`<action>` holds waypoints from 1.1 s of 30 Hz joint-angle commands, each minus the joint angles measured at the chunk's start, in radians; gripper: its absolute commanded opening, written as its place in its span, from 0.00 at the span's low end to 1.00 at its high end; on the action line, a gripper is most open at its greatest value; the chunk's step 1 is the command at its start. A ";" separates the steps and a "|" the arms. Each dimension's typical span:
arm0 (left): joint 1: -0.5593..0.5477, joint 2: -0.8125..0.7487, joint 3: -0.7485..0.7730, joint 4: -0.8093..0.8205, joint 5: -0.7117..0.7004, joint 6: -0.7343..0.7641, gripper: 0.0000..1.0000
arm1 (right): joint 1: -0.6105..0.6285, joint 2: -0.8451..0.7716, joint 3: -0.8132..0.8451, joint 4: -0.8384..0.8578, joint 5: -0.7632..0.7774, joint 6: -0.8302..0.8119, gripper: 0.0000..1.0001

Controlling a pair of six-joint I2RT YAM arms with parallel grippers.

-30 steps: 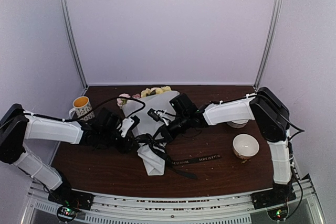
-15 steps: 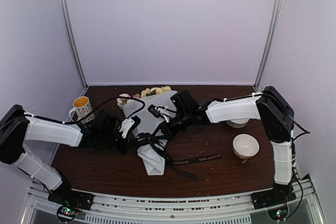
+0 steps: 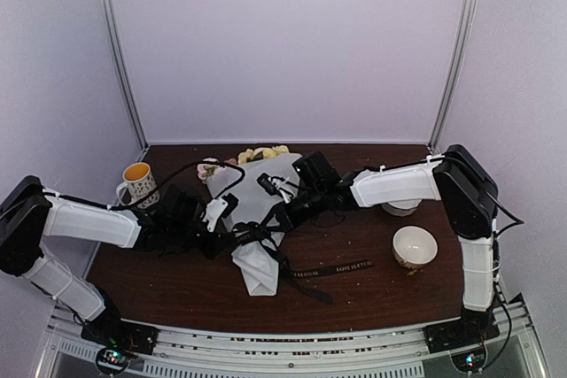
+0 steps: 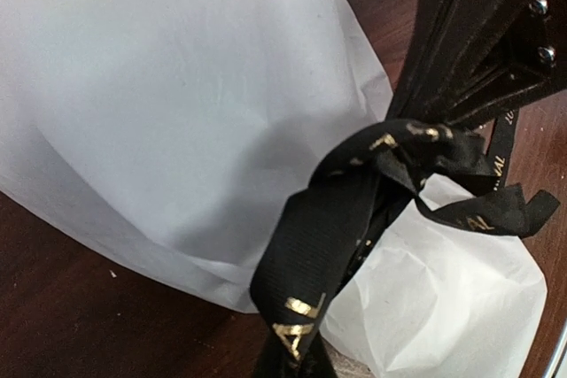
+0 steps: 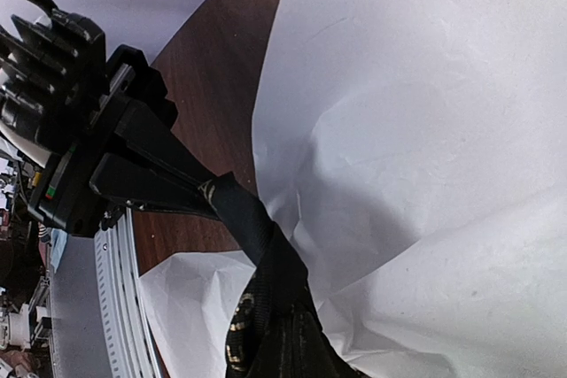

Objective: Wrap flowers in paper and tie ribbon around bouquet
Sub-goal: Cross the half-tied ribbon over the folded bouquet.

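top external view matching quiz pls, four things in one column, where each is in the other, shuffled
1. white patterned mug with yellow inside
2. white round bowl
3. black ribbon with gold lettering
4. pale paper-wrapped bouquet

a. centre, wide end to the rear
b. right side
c. left rear corner
d. cinched around the bouquet, tail trailing right

Pairs: 1-c, 2-b, 3-d, 4-a

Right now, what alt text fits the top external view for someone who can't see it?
Two arms meet over a paper-wrapped bouquet lying on the table, the left gripper and right gripper each pinching the black ribbon wrapped around its waist. Flowers poke out the far end; a mug sits left, a bowl right.
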 commanded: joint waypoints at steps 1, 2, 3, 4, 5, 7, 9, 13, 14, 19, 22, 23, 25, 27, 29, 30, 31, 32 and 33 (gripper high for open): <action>0.011 0.019 -0.014 -0.088 0.008 0.002 0.03 | -0.031 -0.019 -0.003 0.031 0.030 0.041 0.00; 0.011 0.015 -0.001 -0.100 0.004 0.008 0.17 | -0.029 -0.016 -0.001 0.032 0.023 0.038 0.00; 0.011 0.007 0.016 -0.124 0.000 0.019 0.30 | -0.026 -0.014 0.002 0.028 0.018 0.029 0.00; 0.011 -0.012 0.032 -0.148 -0.004 0.038 0.40 | -0.026 -0.012 0.005 0.017 0.014 0.017 0.00; 0.010 -0.039 0.045 -0.172 -0.011 0.059 0.46 | -0.023 -0.009 0.008 0.002 0.010 0.003 0.00; 0.008 -0.134 0.054 -0.176 -0.033 0.114 0.49 | -0.022 -0.006 0.008 -0.012 -0.016 -0.016 0.00; 0.008 -0.209 0.053 -0.147 -0.070 0.181 0.50 | -0.021 -0.002 0.007 -0.014 -0.042 -0.023 0.00; 0.003 -0.256 0.044 -0.025 -0.030 0.369 0.48 | -0.020 -0.002 0.009 -0.008 -0.062 -0.022 0.00; 0.000 -0.245 0.036 0.019 -0.011 0.429 0.47 | -0.019 -0.001 0.010 -0.006 -0.061 -0.020 0.00; -0.018 -0.142 0.074 0.086 0.064 0.679 0.34 | -0.016 0.011 0.024 -0.024 -0.066 -0.022 0.00; -0.035 -0.051 0.165 0.003 0.050 0.824 0.15 | -0.015 0.018 0.028 -0.024 -0.075 -0.021 0.00; -0.037 -0.020 0.193 -0.025 0.047 0.864 0.11 | -0.014 0.022 0.029 -0.021 -0.080 -0.020 0.00; -0.037 0.034 0.239 -0.053 0.045 0.912 0.10 | -0.015 0.027 0.037 -0.021 -0.088 -0.020 0.00; -0.037 0.063 0.258 -0.056 0.067 0.926 0.10 | -0.015 0.028 0.041 -0.025 -0.094 -0.021 0.00; -0.038 0.099 0.288 -0.078 0.091 0.930 0.11 | -0.014 0.031 0.042 -0.025 -0.098 -0.021 0.00; -0.040 0.115 0.304 -0.114 0.101 0.937 0.11 | -0.015 0.033 0.042 -0.025 -0.100 -0.021 0.00; -0.038 0.127 0.317 -0.137 0.111 0.946 0.11 | -0.015 0.034 0.044 -0.025 -0.101 -0.021 0.00; -0.038 0.136 0.321 -0.168 0.119 0.961 0.12 | -0.014 0.036 0.045 -0.026 -0.103 -0.022 0.00; -0.038 0.139 0.318 -0.183 0.126 0.973 0.12 | -0.014 0.037 0.046 -0.023 -0.107 -0.021 0.00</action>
